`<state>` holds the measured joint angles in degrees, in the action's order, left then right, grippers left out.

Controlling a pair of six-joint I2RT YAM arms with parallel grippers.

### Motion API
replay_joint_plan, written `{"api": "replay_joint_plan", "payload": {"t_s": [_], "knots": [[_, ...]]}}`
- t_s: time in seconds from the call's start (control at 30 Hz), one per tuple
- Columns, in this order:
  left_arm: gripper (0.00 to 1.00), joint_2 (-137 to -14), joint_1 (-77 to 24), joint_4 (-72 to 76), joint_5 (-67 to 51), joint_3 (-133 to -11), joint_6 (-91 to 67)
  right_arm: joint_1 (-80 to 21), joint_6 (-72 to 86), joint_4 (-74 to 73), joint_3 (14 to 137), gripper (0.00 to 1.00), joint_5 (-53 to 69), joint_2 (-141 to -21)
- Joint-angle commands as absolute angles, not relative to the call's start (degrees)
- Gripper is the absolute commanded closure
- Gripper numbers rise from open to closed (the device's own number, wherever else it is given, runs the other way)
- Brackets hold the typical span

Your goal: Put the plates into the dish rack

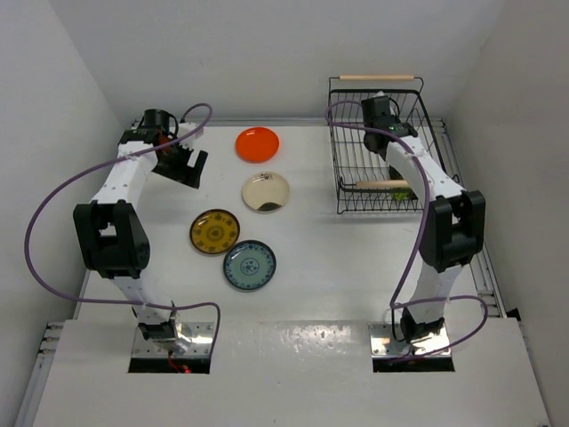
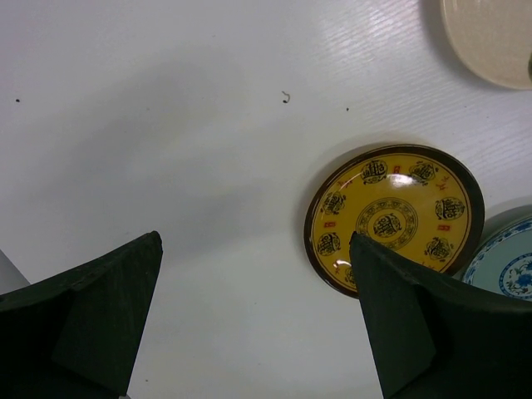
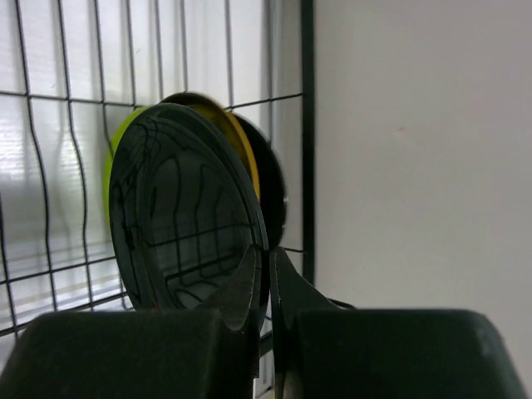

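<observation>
A glossy black plate (image 3: pixel 179 224), judged stiff, slick and breakable, is clamped at its rim by the right hand (image 3: pixel 268 278), upright inside the dish rack (image 3: pixel 305 125). Left of the dish rack, the left hand (image 2: pixel 253 249) is spread apart.

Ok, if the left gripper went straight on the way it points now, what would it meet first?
Probably bare white table, not a plate: the left wrist view shows only tabletop between the fingers of the open left gripper. The round yellow-brown patterned plate lies off to one side.
</observation>
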<state>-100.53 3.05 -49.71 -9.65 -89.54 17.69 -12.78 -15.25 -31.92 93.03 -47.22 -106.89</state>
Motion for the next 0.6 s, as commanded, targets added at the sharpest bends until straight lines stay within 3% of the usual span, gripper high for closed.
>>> {"api": "replay_joint_plan", "payload": {"t_s": [0.0, 0.5, 0.57], "knots": [[0.00, -101.24, 3.60, -49.48, -10.20, -90.35, 17.31, -11.43, -10.38, -32.34, 91.94, 1.00, -44.57, -107.66], [0.00, -101.25, 4.13, -50.01, -10.20, -90.35, 17.31, -10.46, -8.88, -29.62, 90.09, 1.00, -42.55, -113.99], [0.00, -101.25, 4.13, -50.01, -10.20, -90.35, 17.31, -10.28, -8.09, -31.28, 91.05, 0.93, -42.45, -114.52]]}}
